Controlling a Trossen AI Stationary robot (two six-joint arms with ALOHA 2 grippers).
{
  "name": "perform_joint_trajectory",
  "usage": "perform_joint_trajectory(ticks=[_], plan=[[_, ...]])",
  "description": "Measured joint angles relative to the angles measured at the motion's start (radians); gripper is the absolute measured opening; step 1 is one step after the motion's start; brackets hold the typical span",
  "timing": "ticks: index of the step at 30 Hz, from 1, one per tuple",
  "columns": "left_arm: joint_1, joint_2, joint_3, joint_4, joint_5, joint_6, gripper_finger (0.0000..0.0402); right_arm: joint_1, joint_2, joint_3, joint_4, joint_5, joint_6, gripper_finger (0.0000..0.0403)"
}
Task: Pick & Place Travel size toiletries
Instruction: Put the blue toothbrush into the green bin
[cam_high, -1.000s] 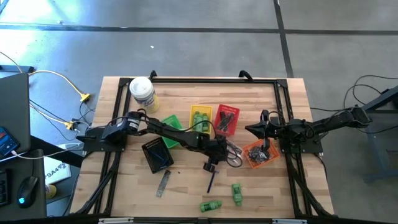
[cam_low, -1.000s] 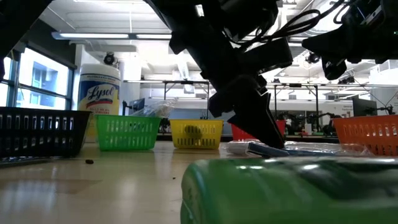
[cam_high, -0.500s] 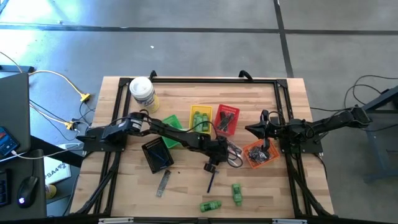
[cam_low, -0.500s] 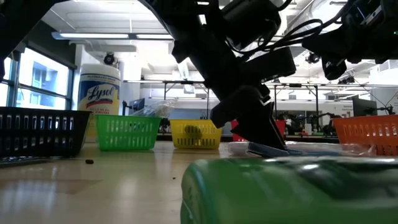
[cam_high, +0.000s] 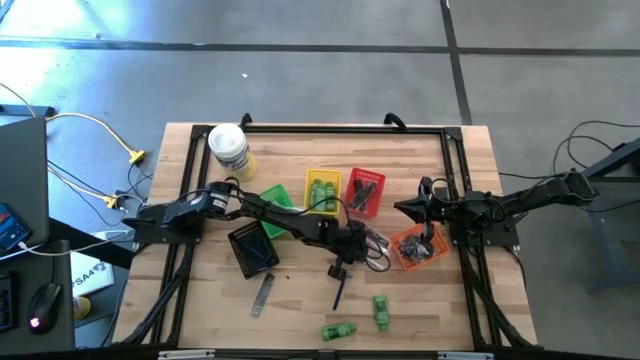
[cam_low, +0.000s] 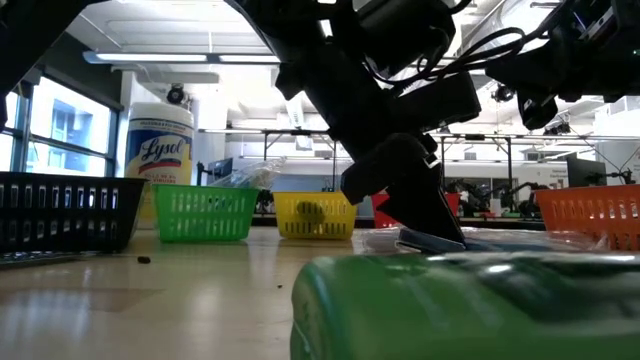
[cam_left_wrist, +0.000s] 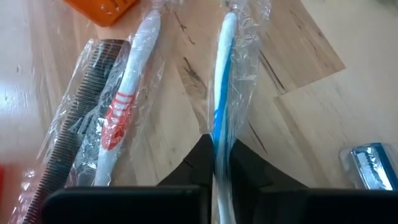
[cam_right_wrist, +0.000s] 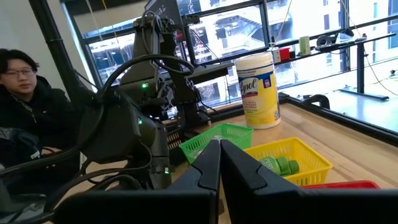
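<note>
Taking the orange basket (cam_high: 405, 260) as the mark: the left arm reaches in from the left end of the table, and the left gripper (cam_left_wrist: 216, 149) sits just short of the basket, down on the wood. Its fingers are pinched together on the blue brush (cam_left_wrist: 222, 81), a slim blue-and-white stick in a clear wrapper. The brush's long axis runs straight out ahead of the fingers toward the basket, so the grip crosses its width near one end and most of its length sticks out forward. That is what the lift depends on; my guess is the free end will droop.

Beside the blue brush, apart from it, lie a red brush (cam_left_wrist: 127, 93) and a comb (cam_left_wrist: 81, 118) sharing a second wrapper. A razor (cam_left_wrist: 367, 163) lies on its other side. Two bottles (cam_high: 380, 310) lie well away from the basket, near the table's front edge.

The right gripper (cam_right_wrist: 219, 149) hangs over the basket with its fingers together, holding nothing – closer to the basket, but idle.

Compared with a second ago, the left gripper has sunk slightly onto the wrapper in the low view – the arm has otherwise barely moved, and nothing on the table has shifted.
</note>
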Motion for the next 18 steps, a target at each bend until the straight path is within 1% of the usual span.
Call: perform_joint_trajectory(ticks=[4, 6, 10, 14, 18], plan=[[-0.005, -0.018, -0.002, -0.023, 0.000, 0.024, 0.0035, 0.000, 0.000, 0.000, 0.000, 0.000, 0.000, 0.0004], [-0.008, -0.039, -0.004, -0.048, -0.001, 0.037, 0.0032, 0.000, 0.000, 0.000, 0.000, 0.000, 0.000, 0.0004], [-0.006, -0.101, -0.009, -0.130, 0.001, 0.051, 0.0012, 0.000, 0.000, 0.000, -0.001, -0.012, 0.004, 0.0004], [-0.005, -0.178, -0.003, -0.194, 0.000, 0.062, 0.0012, 0.000, 0.000, 0.000, 0.000, -0.061, 0.005, 0.0004], [-0.006, -0.243, -0.007, -0.258, 0.006, 0.079, 0.0017, 0.000, 0.000, 0.000, -0.001, -0.068, 0.029, 0.0004]])
